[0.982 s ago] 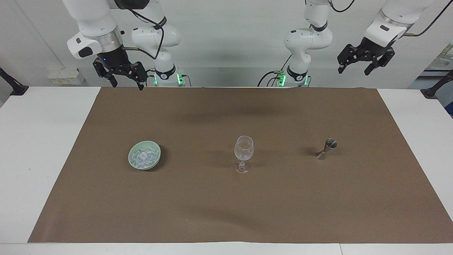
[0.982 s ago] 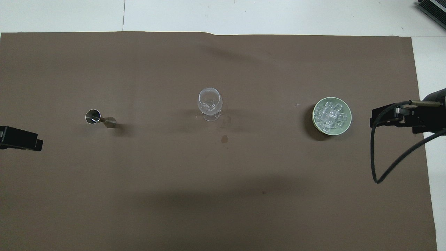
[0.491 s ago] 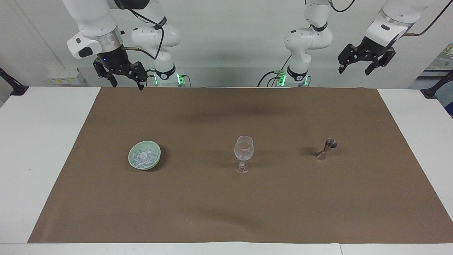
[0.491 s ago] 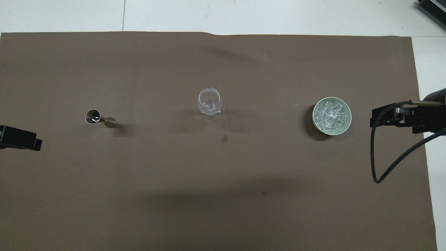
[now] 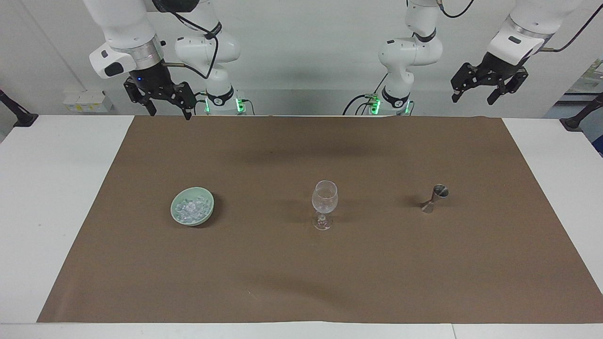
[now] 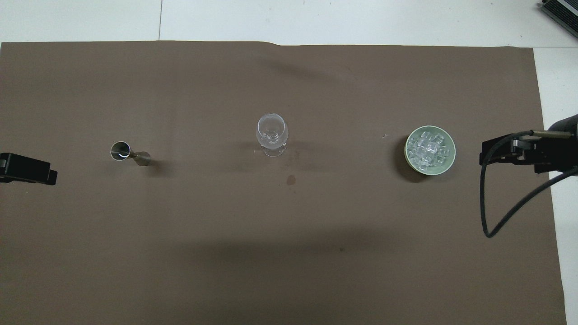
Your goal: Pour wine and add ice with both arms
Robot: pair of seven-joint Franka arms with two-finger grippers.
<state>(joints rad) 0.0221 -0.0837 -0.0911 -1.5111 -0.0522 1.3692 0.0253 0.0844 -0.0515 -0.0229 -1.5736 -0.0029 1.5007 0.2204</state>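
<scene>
Both sets of jaws stand wide and hold nothing. The right gripper [image 5: 168, 107] hangs high over the brown mat [image 5: 301, 282], about in line with the row of objects, at the right arm's end of the tabletop [image 5: 56, 188]. The left gripper [image 5: 474, 92] hangs raised at the left arm's end, also about in line with the row. Neither is close to any object.

On the mat, in one row: the ice [image 5: 192, 209], heaped in a pale green bowl [image 5: 175, 215] toward the right arm's end; a clear stemmed glass [image 5: 324, 202] in the middle, upright; a small metal jigger [image 5: 434, 198] toward the left arm's end, upright. All three well apart. Whether the jigger holds liquid, I cannot tell.

Judgement: nothing started yet; both approaches remain.

Risks from here:
- Jigger is narrow-waisted and light; an off-centre close could tip it and spill.
- Glass is tall on a small foot; a nudge from either arm during pouring could topple it.
- Ice chunks are small and slick; a pinch may squirt one out, or the bowl may slide.
- Both arms converging on the glass could collide.
</scene>
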